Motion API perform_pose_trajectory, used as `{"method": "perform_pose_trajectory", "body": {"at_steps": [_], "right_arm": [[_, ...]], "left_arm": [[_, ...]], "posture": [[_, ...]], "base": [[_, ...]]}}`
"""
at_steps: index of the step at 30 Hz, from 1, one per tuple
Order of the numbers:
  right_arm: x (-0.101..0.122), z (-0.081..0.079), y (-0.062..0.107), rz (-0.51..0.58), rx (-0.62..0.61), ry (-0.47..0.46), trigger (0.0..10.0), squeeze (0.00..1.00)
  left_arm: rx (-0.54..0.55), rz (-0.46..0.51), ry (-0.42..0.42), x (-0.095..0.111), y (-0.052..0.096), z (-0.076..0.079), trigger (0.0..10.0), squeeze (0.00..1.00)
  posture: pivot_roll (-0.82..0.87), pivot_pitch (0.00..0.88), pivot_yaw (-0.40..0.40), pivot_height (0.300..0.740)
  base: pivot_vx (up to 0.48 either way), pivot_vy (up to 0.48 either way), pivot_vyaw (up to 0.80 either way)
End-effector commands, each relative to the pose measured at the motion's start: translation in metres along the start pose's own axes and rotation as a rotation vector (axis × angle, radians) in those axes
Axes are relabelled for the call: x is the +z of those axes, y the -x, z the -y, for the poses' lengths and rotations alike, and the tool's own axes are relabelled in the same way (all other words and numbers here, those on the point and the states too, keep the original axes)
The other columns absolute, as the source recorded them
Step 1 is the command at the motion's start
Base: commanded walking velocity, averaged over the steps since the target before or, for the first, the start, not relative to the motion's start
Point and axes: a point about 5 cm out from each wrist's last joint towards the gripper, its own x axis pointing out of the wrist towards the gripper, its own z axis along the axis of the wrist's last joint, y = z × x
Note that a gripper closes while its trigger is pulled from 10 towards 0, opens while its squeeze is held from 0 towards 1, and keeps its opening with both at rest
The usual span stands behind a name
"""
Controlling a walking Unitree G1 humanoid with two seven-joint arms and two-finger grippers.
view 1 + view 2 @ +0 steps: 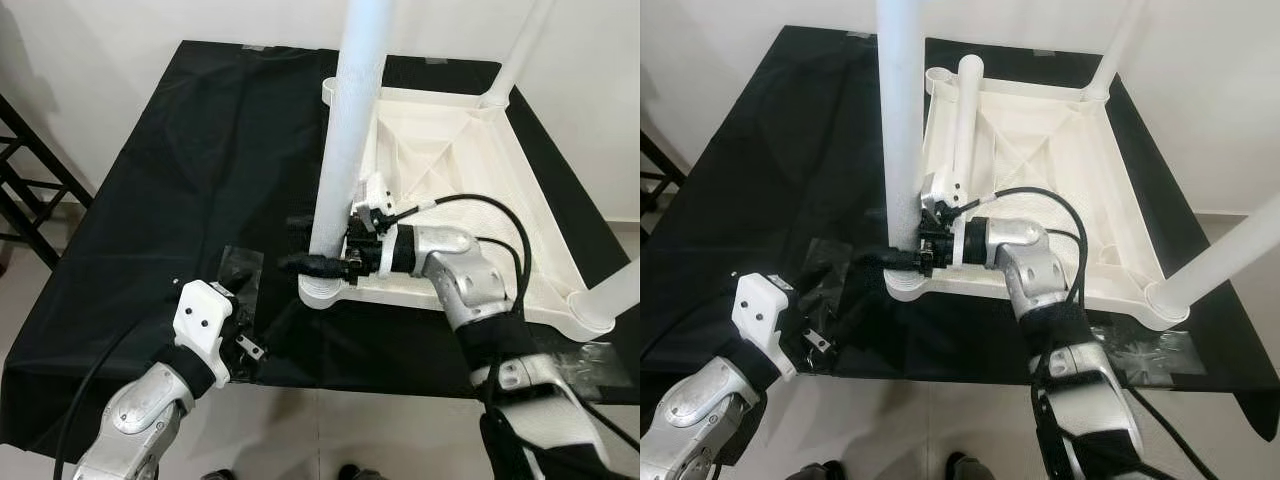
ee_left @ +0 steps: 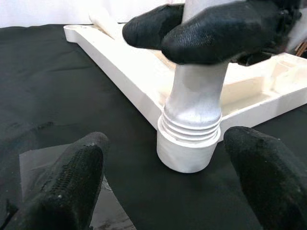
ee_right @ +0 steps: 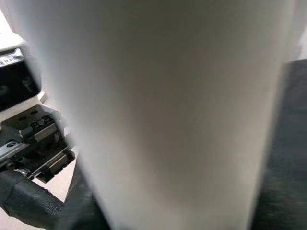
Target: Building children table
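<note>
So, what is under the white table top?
The upside-down table top lies on a black cloth. The surface beneath is covered, so it cannot be seen. The right tool grips one leg.

The white plastic table top (image 1: 470, 190) lies upside down at the centre right of the frame, its ribbed underside facing up. A thick white leg (image 1: 345, 150) stands upright in the near left corner socket (image 2: 188, 152), its thread still partly showing above the collar. Further legs rise from the far right corner (image 1: 522, 50) and the near right corner (image 1: 612, 295). Another leg (image 1: 962, 125) lies loose inside the top along its left edge.
</note>
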Motion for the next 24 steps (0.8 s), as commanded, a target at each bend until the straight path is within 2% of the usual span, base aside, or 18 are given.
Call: {"method": "perform_pose_trajectory", "body": {"at_steps": [1, 5, 6, 8, 10, 11, 12, 13, 14, 15, 16, 17, 18, 20, 22, 24], "right_arm": [[-0.002, -0.004, -0.005, 0.011, 0.080, -0.003, 0.0, 0.00], [-0.006, -0.003, 0.001, -0.006, 0.050, 0.006, 0.0, 0.00], [-0.008, -0.001, 0.002, -0.015, 0.011, 0.020, 0.0, 0.00], [-0.015, 0.002, 0.005, -0.021, -0.163, 0.010, 0.0, 0.00], [-0.015, 0.002, 0.005, -0.021, -0.163, 0.010, 0.0, 0.00], [-0.022, 0.001, 0.005, -0.015, -0.291, -0.012, 0.0, 0.00], [-0.038, -0.001, 0.005, -0.044, -0.631, -0.048, 0.0, 0.00], [-0.056, -0.022, 0.004, -0.086, -0.788, -0.102, 0.0, 0.00], [-0.056, -0.022, 0.004, -0.086, -0.788, -0.102, 0.0, 0.00], [-0.066, -0.038, 0.005, -0.115, -0.882, -0.137, 0.0, 0.00], [-0.070, -0.048, 0.005, -0.129, -0.912, -0.157, 0.0, 0.00], [-0.070, -0.048, 0.005, -0.129, -0.912, -0.157, 0.0, 0.00], [-0.071, -0.057, -0.002, -0.137, -0.871, -0.152, 0.0, 0.00], [-0.071, -0.061, -0.006, -0.142, -0.856, -0.141, 0.0, 0.00], [-0.069, -0.061, -0.012, -0.138, -0.821, -0.125, 0.0, 0.00], [-0.063, -0.053, -0.020, -0.123, -0.791, -0.099, 0.0, 0.00]], "left_arm": [[-0.001, -0.019, 0.001, -0.004, 0.002, 0.000, 10.0, 0.00], [-0.010, -0.021, 0.000, -0.005, 0.001, 0.002, 10.0, 0.00], [-0.013, -0.021, 0.000, -0.006, 0.001, 0.003, 10.0, 0.00], [-0.014, -0.022, -0.001, -0.005, 0.002, 0.004, 10.0, 0.00], [-0.014, -0.022, -0.001, -0.005, 0.002, 0.004, 10.0, 0.00], [-0.012, -0.023, -0.001, -0.005, 0.003, 0.004, 10.0, 0.00], [-0.009, -0.025, -0.002, -0.005, 0.005, 0.003, 10.0, 0.00], [-0.005, -0.027, -0.003, -0.005, 0.006, 0.001, 10.0, 0.00], [-0.005, -0.027, -0.003, -0.005, 0.006, 0.001, 10.0, 0.00], [-0.002, -0.028, -0.003, -0.005, 0.007, 0.001, 10.0, 0.00], [0.000, -0.029, -0.003, -0.005, 0.008, 0.000, 10.0, 0.00], [0.000, -0.029, -0.003, -0.005, 0.008, 0.000, 10.0, 0.00], [-0.005, -0.028, -0.003, -0.004, 0.007, 0.000, 10.0, 0.00], [-0.008, -0.028, -0.004, -0.004, 0.006, 0.000, 10.0, 0.00], [-0.012, -0.024, -0.005, -0.004, 0.004, 0.001, 10.0, 0.00], [-0.015, -0.018, -0.007, -0.004, 0.002, 0.001, 10.0, 0.00]], "posture": [[0.11, 0.214, -0.099, 0.740], [0.11, 0.209, -0.099, 0.740], [0.11, 0.209, -0.102, 0.740], [0.11, 0.211, -0.117, 0.740], [0.11, 0.211, -0.117, 0.740], [0.11, 0.212, -0.125, 0.740], [0.10, 0.221, -0.124, 0.740], [0.10, 0.230, -0.115, 0.740], [0.10, 0.230, -0.115, 0.740], [0.10, 0.230, -0.115, 0.740], [0.10, 0.232, -0.111, 0.740], [0.10, 0.232, -0.111, 0.740], [0.09, 0.219, -0.098, 0.740], [0.09, 0.219, -0.098, 0.740], [0.09, 0.215, -0.107, 0.740], [0.09, 0.212, -0.111, 0.740]], "base": [[0.000, 0.000, 0.00], [0.000, 0.000, 0.00], [0.000, 0.000, 0.00], [0.000, 0.000, 0.00], [0.000, 0.000, 0.00], [0.000, 0.000, 0.00], [0.000, 0.000, 0.00], [0.000, 0.000, 0.00], [0.000, 0.000, 0.00], [0.000, 0.000, 0.00], [0.000, 0.000, 0.00], [0.000, 0.000, 0.00], [0.000, 0.000, 0.00], [0.000, 0.000, 0.00], [0.000, 0.000, 0.00], [0.000, 0.000, 0.00]]}}
